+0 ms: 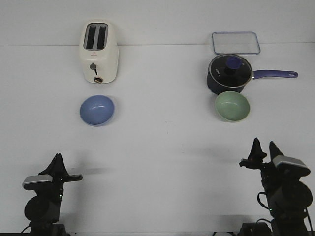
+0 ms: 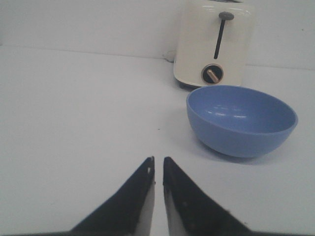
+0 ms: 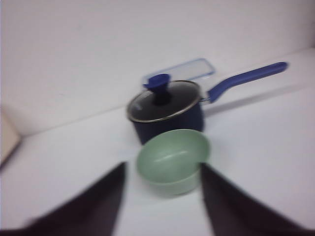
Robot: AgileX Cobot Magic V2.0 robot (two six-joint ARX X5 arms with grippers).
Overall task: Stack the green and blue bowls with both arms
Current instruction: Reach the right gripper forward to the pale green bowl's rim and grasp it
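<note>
The blue bowl (image 1: 97, 109) stands upright on the white table at the left, just in front of the toaster; it also shows in the left wrist view (image 2: 241, 120). The green bowl (image 1: 232, 106) stands at the right, touching or nearly touching the navy saucepan; it also shows in the right wrist view (image 3: 173, 160). My left gripper (image 1: 58, 158) is low at the near left, shut and empty (image 2: 158, 160), well short of the blue bowl. My right gripper (image 1: 265, 145) is at the near right, open and empty (image 3: 162, 166), with the green bowl ahead between the fingers' lines.
A cream toaster (image 1: 98, 52) stands behind the blue bowl. A dark navy saucepan (image 1: 229, 73) with a glass lid and a blue handle pointing right stands behind the green bowl. A clear rectangular lid (image 1: 236, 43) lies behind the saucepan.
</note>
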